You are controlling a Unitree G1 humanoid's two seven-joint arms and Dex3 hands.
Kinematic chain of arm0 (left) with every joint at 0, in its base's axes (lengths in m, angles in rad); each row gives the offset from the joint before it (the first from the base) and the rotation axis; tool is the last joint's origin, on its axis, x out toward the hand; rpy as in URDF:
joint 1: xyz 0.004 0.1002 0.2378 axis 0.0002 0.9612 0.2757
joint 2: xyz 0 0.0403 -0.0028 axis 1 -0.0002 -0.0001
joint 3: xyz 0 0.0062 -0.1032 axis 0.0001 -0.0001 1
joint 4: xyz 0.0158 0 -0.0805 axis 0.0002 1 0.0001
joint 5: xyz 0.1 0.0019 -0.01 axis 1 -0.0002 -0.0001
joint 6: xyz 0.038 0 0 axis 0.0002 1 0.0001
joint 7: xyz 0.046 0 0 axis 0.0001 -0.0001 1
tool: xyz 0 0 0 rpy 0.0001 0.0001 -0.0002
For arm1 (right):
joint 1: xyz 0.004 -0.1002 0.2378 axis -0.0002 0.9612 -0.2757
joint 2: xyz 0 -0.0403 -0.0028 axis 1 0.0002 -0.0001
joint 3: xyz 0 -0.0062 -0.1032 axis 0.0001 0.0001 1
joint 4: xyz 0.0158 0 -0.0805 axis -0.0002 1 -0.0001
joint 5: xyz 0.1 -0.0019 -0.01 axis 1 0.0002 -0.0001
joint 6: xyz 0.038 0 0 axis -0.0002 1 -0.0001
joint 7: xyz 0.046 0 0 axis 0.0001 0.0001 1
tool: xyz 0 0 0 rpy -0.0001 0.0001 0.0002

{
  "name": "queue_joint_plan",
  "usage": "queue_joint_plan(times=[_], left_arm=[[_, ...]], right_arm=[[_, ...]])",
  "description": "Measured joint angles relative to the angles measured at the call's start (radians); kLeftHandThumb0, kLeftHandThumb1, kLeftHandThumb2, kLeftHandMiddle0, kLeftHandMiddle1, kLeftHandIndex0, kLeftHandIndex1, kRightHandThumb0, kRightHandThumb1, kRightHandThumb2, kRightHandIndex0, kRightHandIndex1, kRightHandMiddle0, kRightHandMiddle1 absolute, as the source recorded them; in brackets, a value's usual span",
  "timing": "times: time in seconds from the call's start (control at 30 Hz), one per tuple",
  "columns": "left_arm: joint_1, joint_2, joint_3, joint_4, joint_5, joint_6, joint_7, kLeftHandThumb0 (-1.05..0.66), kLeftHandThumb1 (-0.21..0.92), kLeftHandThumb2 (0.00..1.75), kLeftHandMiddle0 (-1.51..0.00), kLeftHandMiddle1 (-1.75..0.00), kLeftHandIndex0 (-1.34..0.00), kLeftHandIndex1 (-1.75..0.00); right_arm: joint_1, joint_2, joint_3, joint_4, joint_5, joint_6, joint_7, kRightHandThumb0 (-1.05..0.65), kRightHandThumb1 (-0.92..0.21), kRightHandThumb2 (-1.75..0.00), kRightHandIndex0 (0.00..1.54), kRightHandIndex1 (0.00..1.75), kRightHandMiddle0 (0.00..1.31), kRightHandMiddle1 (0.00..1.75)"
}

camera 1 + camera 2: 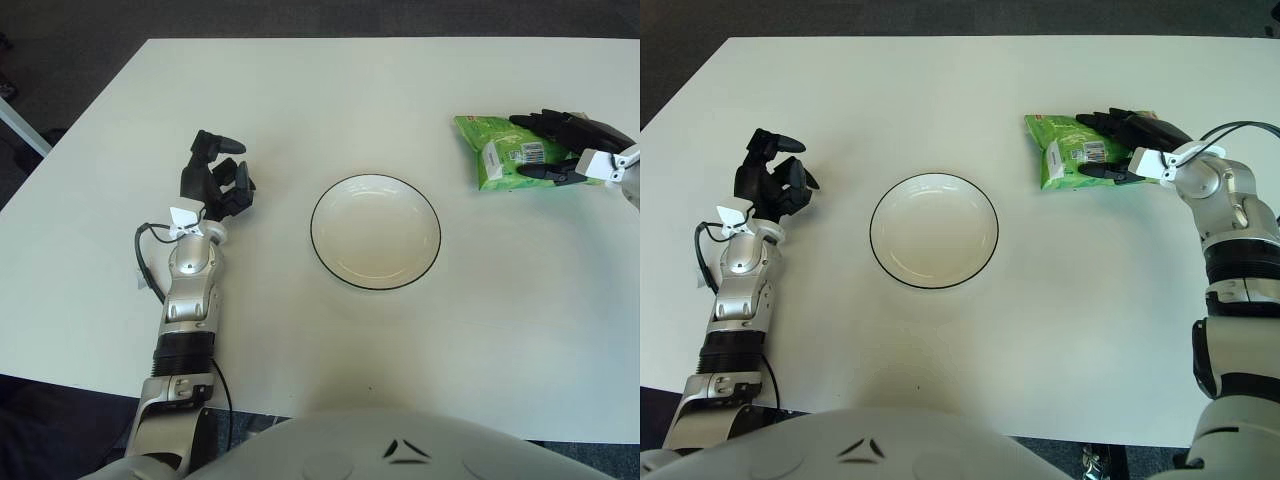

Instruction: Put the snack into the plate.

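Your right hand point(1120, 145) has its fingers open over the snack point(1070, 150), whose long axis points left toward the plate point(880, 262), well apart.

A plate point(933, 231) sits on the worktop point(970, 90) between the two hands. The left robot hand point(772, 178) is to its left. The right robot hand point(1125, 145) lies on a snack point(1065, 150), right of and behind the plate.

A: How is the snack point(1070, 152) looking?
B: It's a green packet with a white barcode label, lying flat on the desk, well right of the plate point(933, 231).
A: And the plate?
B: It's sitting upright, round and white, dark-rimmed; nothing is lying in it.
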Motion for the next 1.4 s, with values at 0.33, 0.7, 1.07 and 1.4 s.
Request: queue_joint_plan(times=[0.33, 0.7, 1.07, 1.4], left_arm=[[0.0, -0.001, 0.0, 0.0, 0.009, 0.0, 0.003, -0.39, 0.66, 0.86, -0.84, -1.75, -0.36, -1.75], [0.0, -0.002, 0.0, -0.001, 0.009, 0.0, 0.01, -0.39, 0.66, 0.86, -0.84, -1.75, -0.36, -1.75], [0.0, -0.005, -0.003, -0.004, 0.01, 0.0, 0.014, -0.39, 0.66, 0.86, -0.84, -1.75, -0.36, -1.75], [0.0, -0.005, -0.004, -0.004, 0.013, 0.0, 0.017, -0.39, 0.66, 0.86, -0.84, -1.75, -0.36, -1.75]], right_arm=[[0.0, 0.0, 0.012, 0.007, 0.028, -0.003, 0.011, -0.93, -0.92, -0.48, 0.11, 0.0, 0.29, 0.01], [0.023, 0.013, 0.022, 0.061, -0.02, -0.053, -0.195, -0.29, -0.92, -0.16, 0.5, 0.91, 0.65, 0.68], [0.013, 0.045, 0.069, 0.185, -0.124, -0.143, -0.602, 0.0, -0.41, -1.14, 0.45, 1.72, 0.56, 1.55], [0.0, 0.063, 0.045, 0.266, -0.064, -0.237, -0.67, 0.0, -0.29, -1.29, 0.57, 1.75, 0.55, 1.59]])
